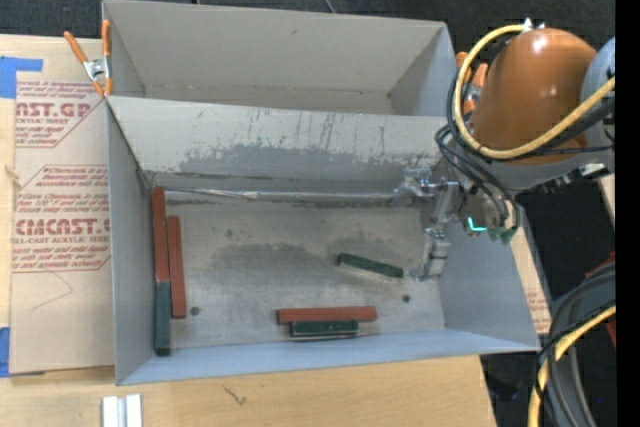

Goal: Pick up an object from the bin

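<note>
Bars line the bin (270,65) at its left wall: two long red-brown bars (166,250) lie side by side along that wall, and a dark green bar (161,318) sits at their near end, in the bin's front left corner. Further right, close to the bin's front wall, a red-brown strip (327,314) and a dark green strip (323,329) lie together, parallel to that wall.

On the right part of the bin's floor lies a short dark green stick (370,265), flat and narrow, slightly slanted, and well apart from the other pieces. The gripper (435,265) hangs low just beside its right end, near the bin's right wall. Whether it touches the stick, and whether it is open or closed, I cannot tell. Nothing is visibly held.

By my reading, the pick is at the approach step, with the stick the nearest candidate. The next move would call for shifting a little left to centre over the stick, with the grip set across its narrow width. A piece lying this flat leaves little to catch, so it may slide along the floor.
</note>
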Tool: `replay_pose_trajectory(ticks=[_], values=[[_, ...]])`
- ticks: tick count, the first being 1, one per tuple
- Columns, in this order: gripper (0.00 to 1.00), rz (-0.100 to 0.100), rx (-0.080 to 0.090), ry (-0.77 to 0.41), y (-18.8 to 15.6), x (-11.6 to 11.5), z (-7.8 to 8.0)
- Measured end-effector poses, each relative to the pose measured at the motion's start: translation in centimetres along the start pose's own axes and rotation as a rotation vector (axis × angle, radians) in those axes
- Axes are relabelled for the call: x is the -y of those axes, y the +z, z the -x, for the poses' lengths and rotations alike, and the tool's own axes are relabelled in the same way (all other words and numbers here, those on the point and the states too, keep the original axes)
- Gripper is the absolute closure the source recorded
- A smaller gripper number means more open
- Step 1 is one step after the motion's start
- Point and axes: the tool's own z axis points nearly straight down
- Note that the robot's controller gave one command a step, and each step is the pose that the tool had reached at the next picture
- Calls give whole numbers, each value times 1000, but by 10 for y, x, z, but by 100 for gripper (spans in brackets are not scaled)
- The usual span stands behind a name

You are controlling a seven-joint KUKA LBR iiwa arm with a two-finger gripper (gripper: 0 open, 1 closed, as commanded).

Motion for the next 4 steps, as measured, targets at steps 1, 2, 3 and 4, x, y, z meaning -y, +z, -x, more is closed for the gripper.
replay_pose_trajectory(ticks=[1,2,3,4], values=[[0,-1,8,-1,-4,0,2],[0,0,15,55,37,11,4],[0,-1,9,-26,97,10,-16],[100,0,8,-3,154,1,6]])
